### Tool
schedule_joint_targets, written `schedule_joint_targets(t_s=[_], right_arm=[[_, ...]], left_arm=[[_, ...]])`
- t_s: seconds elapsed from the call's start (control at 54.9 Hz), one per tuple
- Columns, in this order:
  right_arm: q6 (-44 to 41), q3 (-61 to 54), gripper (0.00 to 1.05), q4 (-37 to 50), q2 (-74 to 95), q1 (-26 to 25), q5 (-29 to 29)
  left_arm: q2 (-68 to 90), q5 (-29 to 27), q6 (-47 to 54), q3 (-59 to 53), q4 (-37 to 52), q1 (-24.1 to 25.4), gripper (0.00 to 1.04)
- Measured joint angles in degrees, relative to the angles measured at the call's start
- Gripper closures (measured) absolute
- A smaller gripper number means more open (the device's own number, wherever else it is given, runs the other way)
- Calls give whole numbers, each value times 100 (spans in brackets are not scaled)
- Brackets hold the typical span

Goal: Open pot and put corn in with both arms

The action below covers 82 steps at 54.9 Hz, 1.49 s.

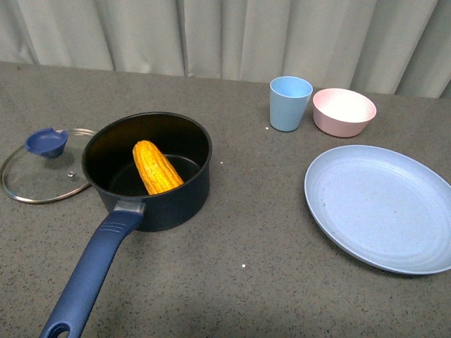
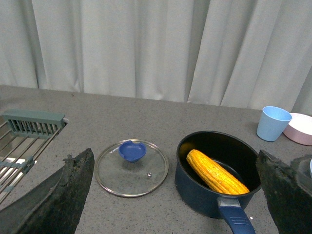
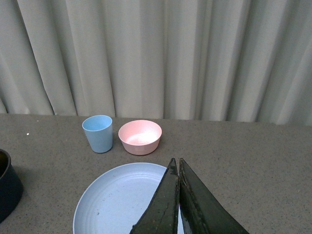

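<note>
Front view: the pot [image 1: 149, 172] stands open toward the table's [image 1: 232, 239] left edge, the corn [image 1: 156, 167] leaning inside, the lid [image 1: 41, 172] flat beside it; the task looks complete, neither arm showing.

Left wrist view: the left gripper [image 2: 175, 195] is spread wide and empty, apart from the pot.

Right wrist view: the right gripper [image 3: 178, 195] is pressed closed on nothing, over the plate [image 3: 112, 195].

Corn [image 1: 156, 167] lies inside the open pot [image 1: 151, 176]; its lid [image 1: 44, 165] rests beside it.

Navy pot [image 1: 173, 204] with black inside; yellow-orange corn [image 1: 156, 167] in kernel rows; blue-knobbed glass lid [image 1: 42, 172].
</note>
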Motion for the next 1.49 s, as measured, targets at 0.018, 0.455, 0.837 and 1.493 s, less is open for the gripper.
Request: schedule_joint_targets(t_s=[0.018,0.455,0.837,1.493], right_arm=[[0,0,104,-48,-52,0,0],[0,0,104,-887,-905,0,-2],[-9,4,97,-2129,-2127,0,-17],[-7,4,9,-2153,-2133,0,-17]], left_arm=[[0,0,0,0,0,0,6],[0,0,0,0,0,0,6],[0,2,0,0,0,0,6],[0,0,0,0,0,0,6]])
